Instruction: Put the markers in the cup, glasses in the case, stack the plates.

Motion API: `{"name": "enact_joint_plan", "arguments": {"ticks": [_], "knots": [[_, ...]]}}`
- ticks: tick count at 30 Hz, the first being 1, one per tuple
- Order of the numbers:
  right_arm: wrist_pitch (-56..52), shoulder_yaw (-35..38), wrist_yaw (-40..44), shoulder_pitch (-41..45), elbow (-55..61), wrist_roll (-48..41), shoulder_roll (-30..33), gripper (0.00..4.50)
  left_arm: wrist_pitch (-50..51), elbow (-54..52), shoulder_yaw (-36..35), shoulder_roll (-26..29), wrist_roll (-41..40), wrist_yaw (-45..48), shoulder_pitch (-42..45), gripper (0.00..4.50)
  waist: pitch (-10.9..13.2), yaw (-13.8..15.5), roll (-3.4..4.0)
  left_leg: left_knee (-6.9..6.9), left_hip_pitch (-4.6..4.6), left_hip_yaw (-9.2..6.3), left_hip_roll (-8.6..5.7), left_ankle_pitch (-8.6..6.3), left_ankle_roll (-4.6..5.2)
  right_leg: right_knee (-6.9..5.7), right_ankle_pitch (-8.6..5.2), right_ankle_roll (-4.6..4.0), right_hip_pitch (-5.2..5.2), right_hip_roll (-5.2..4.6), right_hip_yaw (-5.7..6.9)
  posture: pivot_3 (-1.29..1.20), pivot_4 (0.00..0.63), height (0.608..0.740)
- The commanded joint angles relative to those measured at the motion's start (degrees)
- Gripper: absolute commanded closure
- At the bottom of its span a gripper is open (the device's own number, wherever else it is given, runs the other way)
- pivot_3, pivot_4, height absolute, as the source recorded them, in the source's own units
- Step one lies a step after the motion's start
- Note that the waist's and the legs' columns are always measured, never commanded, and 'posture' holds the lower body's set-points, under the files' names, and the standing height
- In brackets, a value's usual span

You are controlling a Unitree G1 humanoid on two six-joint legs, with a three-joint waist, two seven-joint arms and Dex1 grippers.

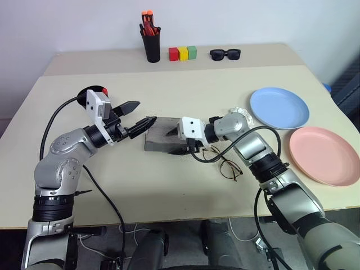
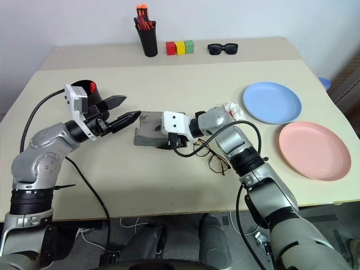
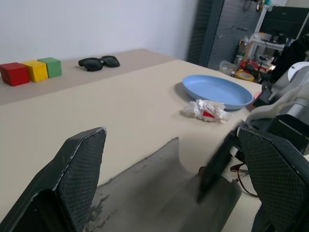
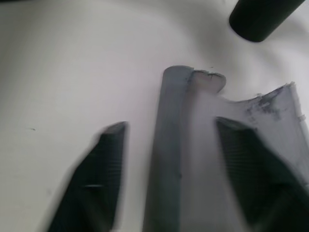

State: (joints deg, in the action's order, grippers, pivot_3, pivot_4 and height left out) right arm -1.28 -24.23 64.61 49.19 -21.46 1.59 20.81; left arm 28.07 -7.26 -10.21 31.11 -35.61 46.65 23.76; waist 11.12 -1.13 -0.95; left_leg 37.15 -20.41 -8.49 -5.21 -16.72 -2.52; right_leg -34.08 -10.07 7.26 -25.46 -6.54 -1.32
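The case (image 1: 163, 135) is lying mid-desk (image 1: 185, 84), long axis running from 9 to 3 o'clock. My right hand (image 1: 179, 140) is straddling its 3 o'clock end, fingers spread. My left hand (image 1: 139, 114) is hovering spread at its 9 o'clock end. The glasses (image 1: 225, 163) are lying at the case's 4 o'clock.

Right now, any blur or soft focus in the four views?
Right wrist view: the right gripper fingers are smeared by motion blur and the case is soft. Left wrist view: one dark finger of the other gripper is streaked over the case. Both eye views: sharp, evenly lit, soft shadows.
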Motion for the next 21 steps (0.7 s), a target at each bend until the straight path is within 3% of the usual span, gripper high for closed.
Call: {"name": "enact_joint_plan", "arguments": {"ticks": [1, 6, 12, 21], "knots": [[0.4, 3.5, -1.5, 1.7, 0.5, -1.6, -0.7, 0.22, -1.0, -1.2, -0.7, 0.3, -0.2, 0.1, 0.7, 0.00, 0.0, 0.0, 0.00, 0.00, -0.01, 0.00, 0.00, 0.00, 0.00, 0.00, 0.00, 0.00, 0.00, 0.00, 0.00, 0.00, 0.150, 0.740], [-11.1, 14.8, -1.0, 0.5, 8.7, -15.0, 0.7, 0.22, -0.6, -1.9, -0.8, 1.0, -0.3, 0.7, 0.3, 0.00, 0.0, 0.1, 0.01, 0.00, -0.03, -0.01, 0.01, -0.01, 0.02, 0.01, 0.01, -0.01, 0.00, 0.00, 0.00, 0.00, 0.150, 0.740], [-24.7, 24.2, -3.7, -8.9, 22.8, -25.1, 6.3, 0.22, -1.1, -1.3, 1.4, 2.4, 0.6, 4.2, 0.4, 0.00, 0.0, 0.5, 0.00, -0.01, -0.01, -0.06, 0.01, -0.08, 0.13, 0.03, 0.00, -0.01, 0.04, -0.01, 0.01, 0.00, 0.150, 0.740], [-37.7, 36.2, -11.7, -24.6, 35.3, -34.2, 13.5, 0.10, -4.6, 5.8, 13.1, -0.3, 5.4, 14.8, 8.7, 0.00, 0.0, 0.6, 0.01, 0.03, 0.00, 0.03, 0.01, -0.08, 0.15, 0.04, 0.00, -0.01, 0.09, -0.02, 0.00, 0.00, 0.150, 0.740]]}}
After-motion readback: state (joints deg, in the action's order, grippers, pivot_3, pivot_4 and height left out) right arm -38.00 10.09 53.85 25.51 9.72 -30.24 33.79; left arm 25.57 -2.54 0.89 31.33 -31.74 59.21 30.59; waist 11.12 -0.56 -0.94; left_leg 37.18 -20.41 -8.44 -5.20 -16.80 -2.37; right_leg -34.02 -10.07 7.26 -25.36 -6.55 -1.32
